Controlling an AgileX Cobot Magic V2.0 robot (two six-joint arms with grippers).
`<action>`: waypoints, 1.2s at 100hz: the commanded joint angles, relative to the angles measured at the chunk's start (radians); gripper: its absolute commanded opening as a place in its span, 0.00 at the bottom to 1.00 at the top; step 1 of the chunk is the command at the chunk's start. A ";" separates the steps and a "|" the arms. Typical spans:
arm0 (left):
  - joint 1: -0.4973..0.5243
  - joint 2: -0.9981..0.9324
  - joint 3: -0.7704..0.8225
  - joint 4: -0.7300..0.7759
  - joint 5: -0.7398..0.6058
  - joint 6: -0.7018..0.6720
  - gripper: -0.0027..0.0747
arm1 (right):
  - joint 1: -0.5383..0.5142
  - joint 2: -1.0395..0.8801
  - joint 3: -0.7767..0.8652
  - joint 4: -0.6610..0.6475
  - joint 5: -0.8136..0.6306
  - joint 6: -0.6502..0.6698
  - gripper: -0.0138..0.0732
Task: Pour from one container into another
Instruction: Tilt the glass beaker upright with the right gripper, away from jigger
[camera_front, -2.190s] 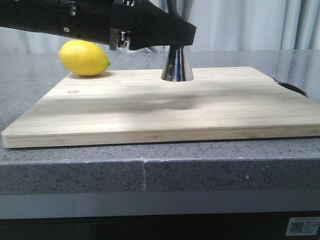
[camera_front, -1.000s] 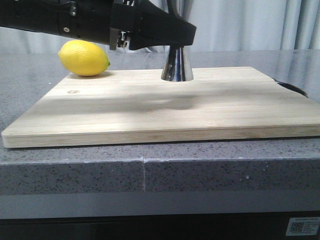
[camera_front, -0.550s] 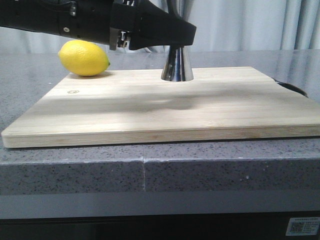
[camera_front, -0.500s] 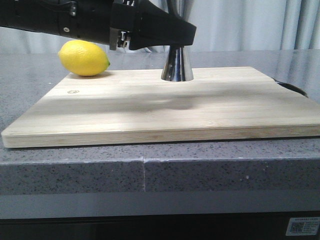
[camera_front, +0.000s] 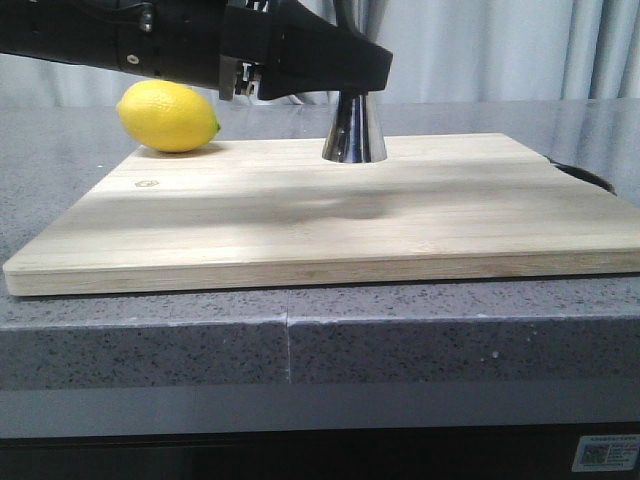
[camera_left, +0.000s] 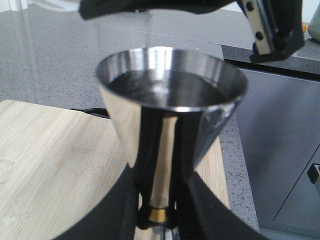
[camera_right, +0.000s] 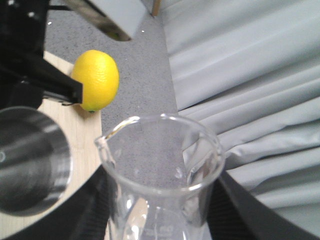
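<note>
In the front view a pale wooden cutting board (camera_front: 330, 205) fills the middle of the frame on a grey speckled worktop (camera_front: 300, 340). The steel jigger (camera_front: 353, 130) is held upright above the board, just right of centre; its lower cone and part of its upper cone show, and the black left arm (camera_front: 150, 40) crosses the upper left of the frame and covers its middle. A yellow lemon (camera_front: 168, 117) sits at upper left, on the board's far left corner, apart from the jigger.

In the left wrist view the left end effector (camera_left: 157, 220) is clamped on the jigger's narrow waist, its dark fingers (camera_left: 187, 210) pressing either side of the gold band (camera_left: 158, 215). The upper cup holds liquid, and a thin stream falls into it from above.

In the right wrist view the right end effector (camera_right: 160, 210) grips the clear glass beaker (camera_right: 160, 175), dark fingers (camera_right: 92, 210) flanking its walls in the lower centre of the frame. The beaker's lip points toward the jigger's open mouth at lower left, with the lemon beyond and grey curtains (camera_right: 250, 75) at right.
</note>
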 joint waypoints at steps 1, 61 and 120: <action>-0.008 -0.045 -0.030 -0.066 0.070 -0.010 0.01 | 0.001 -0.041 -0.034 0.069 0.050 0.039 0.38; -0.008 -0.045 -0.030 -0.066 0.064 -0.010 0.01 | -0.077 -0.029 -0.034 0.441 0.185 0.157 0.38; -0.008 -0.045 -0.030 -0.066 0.062 -0.010 0.01 | -0.327 0.162 0.032 0.523 -0.304 0.299 0.38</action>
